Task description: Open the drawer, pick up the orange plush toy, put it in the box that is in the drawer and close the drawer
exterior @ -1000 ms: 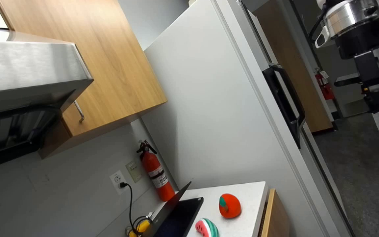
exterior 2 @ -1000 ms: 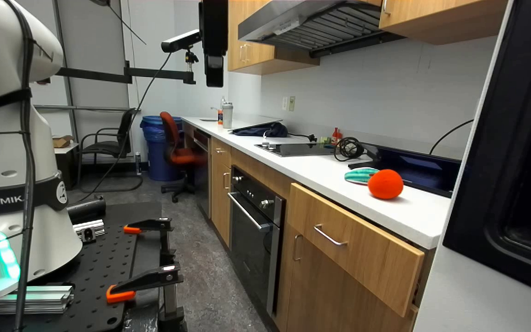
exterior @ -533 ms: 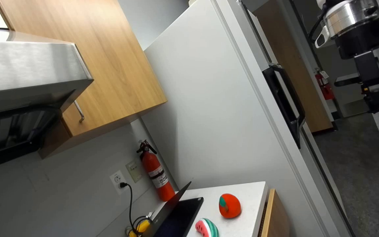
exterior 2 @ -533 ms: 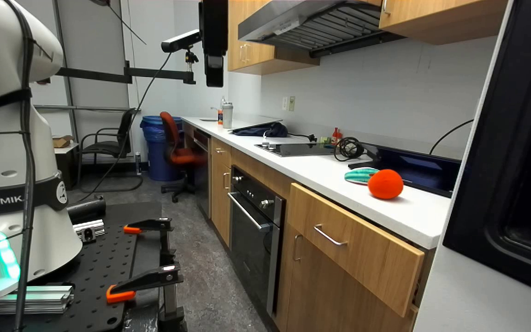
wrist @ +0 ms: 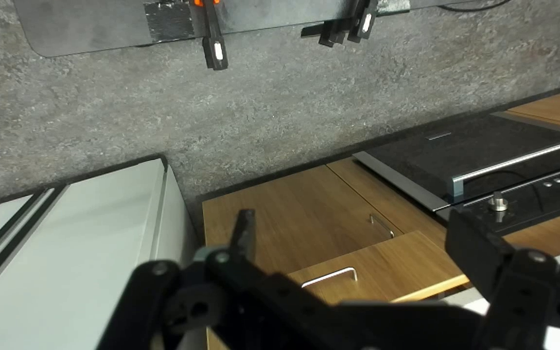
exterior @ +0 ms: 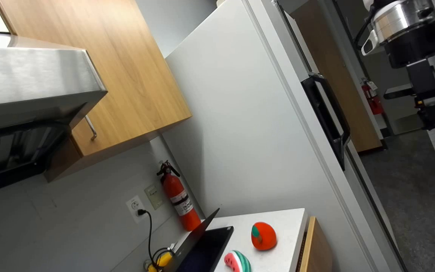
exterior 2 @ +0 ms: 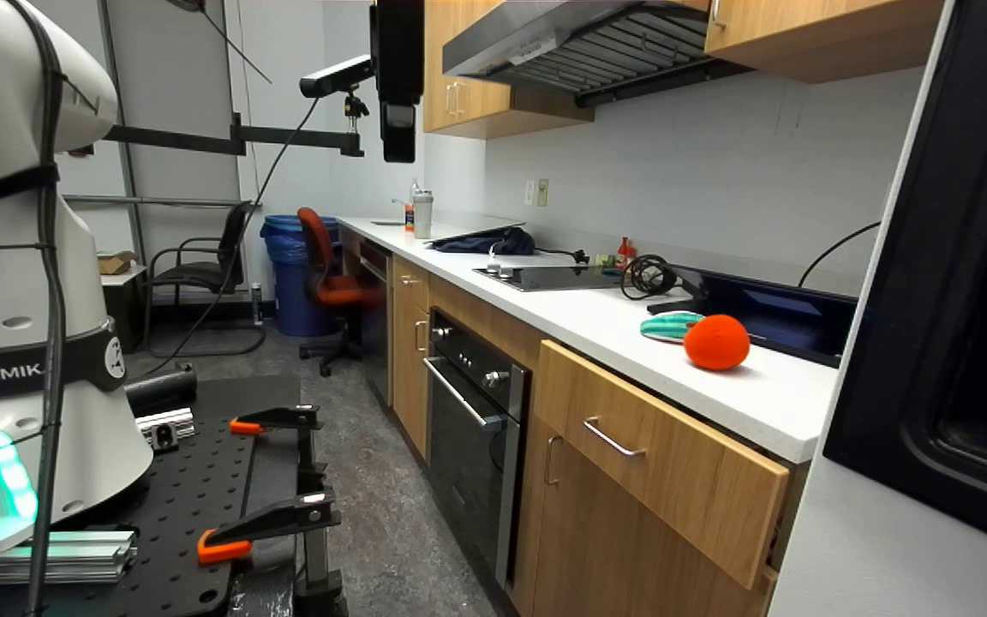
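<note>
The drawer (exterior 2: 669, 470) is pulled out a bit, not all the way: light tan wood front, silvery bar handle (exterior 2: 612, 439), and a narrow gap between that front and the edge of the counter (exterior 2: 772, 390). The orange plush toy (exterior: 266, 239) is just sitting on the counter, fairly near that edge. Roundish little red-orange guy, with a green leaf patch and a brownish stub showing on one side, plain orange on the other.

The toy (exterior 2: 716, 343) lay on the tabletop (exterior 2: 776, 396), near the melon (exterior: 238, 261); below jutted the drawer (exterior 2: 673, 467).
</note>
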Available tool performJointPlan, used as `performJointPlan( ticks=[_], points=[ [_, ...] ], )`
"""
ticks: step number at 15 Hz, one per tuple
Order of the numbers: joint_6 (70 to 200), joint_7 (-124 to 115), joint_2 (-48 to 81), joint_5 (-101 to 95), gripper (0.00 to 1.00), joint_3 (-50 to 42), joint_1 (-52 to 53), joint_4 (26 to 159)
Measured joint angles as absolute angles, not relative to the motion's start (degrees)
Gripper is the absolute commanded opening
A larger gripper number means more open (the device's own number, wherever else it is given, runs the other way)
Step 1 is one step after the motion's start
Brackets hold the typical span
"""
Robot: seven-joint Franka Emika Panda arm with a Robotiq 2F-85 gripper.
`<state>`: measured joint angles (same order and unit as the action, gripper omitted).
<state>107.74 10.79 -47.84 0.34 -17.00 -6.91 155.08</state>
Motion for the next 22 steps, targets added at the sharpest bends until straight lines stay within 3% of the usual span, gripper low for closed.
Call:
performJointPlan(
  ticks=[22],
  points=[
    [111.05, 22.39, -36.2, -0.28, 1.0, -11.48, -2.14, 154.87]
  ],
)
